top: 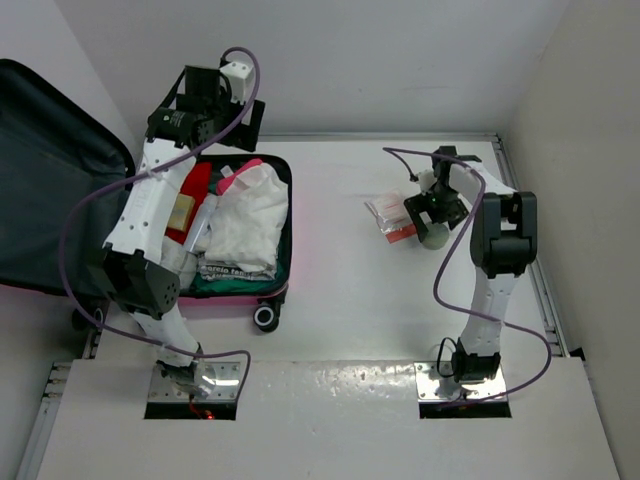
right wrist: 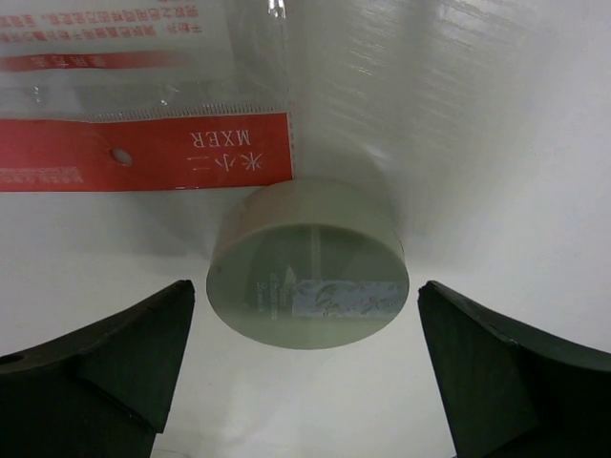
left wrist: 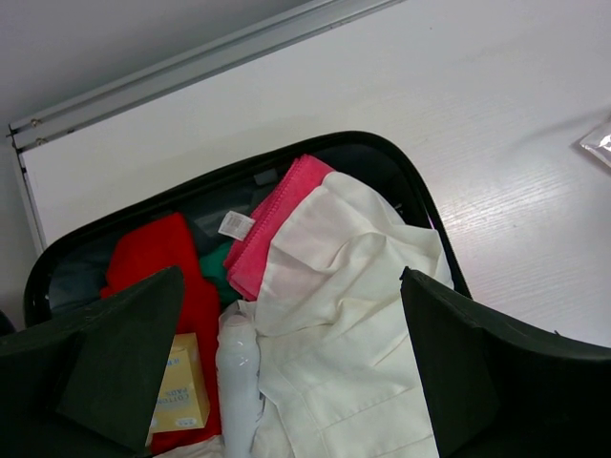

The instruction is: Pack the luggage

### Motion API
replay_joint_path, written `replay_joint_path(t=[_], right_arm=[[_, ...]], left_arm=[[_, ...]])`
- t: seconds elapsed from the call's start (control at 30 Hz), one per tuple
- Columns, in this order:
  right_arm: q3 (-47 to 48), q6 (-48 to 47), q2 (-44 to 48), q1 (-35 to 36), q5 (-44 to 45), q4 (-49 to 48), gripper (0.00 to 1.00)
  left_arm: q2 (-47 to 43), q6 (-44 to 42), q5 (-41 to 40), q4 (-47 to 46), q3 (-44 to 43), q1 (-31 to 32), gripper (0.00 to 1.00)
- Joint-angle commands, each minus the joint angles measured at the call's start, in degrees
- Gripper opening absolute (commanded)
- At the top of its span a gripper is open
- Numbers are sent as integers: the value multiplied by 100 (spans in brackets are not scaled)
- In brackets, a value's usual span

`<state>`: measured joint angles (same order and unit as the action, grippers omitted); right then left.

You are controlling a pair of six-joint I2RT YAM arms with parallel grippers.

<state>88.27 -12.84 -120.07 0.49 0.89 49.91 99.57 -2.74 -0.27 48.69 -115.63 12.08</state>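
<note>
- The luggage (top: 236, 301) (left wrist: 384, 154) lies open on the table (top: 340, 290), right under the left gripper (top: 250, 125) (left wrist: 291, 277).
- The left gripper is spread wide and holds nothing. It hangs above the clothes.
- Inside the luggage a big white cloth (top: 252, 212) (left wrist: 353, 315) lies on top, straight below the left gripper.
- A pink towel (top: 240, 178) (left wrist: 277, 215) peeks out from under the white cloth, a bit past the gripper's tips.
- A red cloth (top: 197, 188) (left wrist: 158, 253), a small yellow box (top: 182, 212) (left wrist: 181, 391) and a white bottle (top: 205, 225) (left wrist: 239, 372) sit near the gripper's left finger.
- A bit of green cloth (left wrist: 218, 262) shows between the red cloth and the pink towel.
- The right gripper (top: 435, 215) (right wrist: 305, 286) is spread wide too and holds nothing.
- A round pale green tin (top: 436, 238) (right wrist: 307, 277) lies on the table between its two fingers, touching neither.
- A clear packet with a red strip (top: 392, 218) (right wrist: 143, 153) lies just past the tin, away from the gripper.
- Only the top view shows the dark lid (top: 50, 180) standing open, far out to the side of the left gripper, and a black wheel (top: 266, 318).
- Both the left wrist view and the top view show the little white tag (left wrist: 235, 224) on the pink towel.
- Only the right wrist view shows the tin's whole round shape; from the top the right gripper hides part of it.
</note>
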Motion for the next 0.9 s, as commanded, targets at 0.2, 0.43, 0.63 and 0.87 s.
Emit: replay_joint_path(t=[0.2, 0.43, 0.63, 0.87], right_arm=[[147, -219, -262, -199, -62, 72, 88], [252, -281, 27, -94, -395, 281, 42], [1569, 36, 826, 803, -1063, 1144, 40], [3503, 291, 801, 2768, -1372, 978, 40]], left_arm=[[89, 115, -315, -210, -328, 67, 100], [-77, 353, -123, -455, -381, -458, 100], [-684, 704, 344, -1124, 6, -1629, 100], [-1097, 1329, 528, -1072, 515, -2700, 100]])
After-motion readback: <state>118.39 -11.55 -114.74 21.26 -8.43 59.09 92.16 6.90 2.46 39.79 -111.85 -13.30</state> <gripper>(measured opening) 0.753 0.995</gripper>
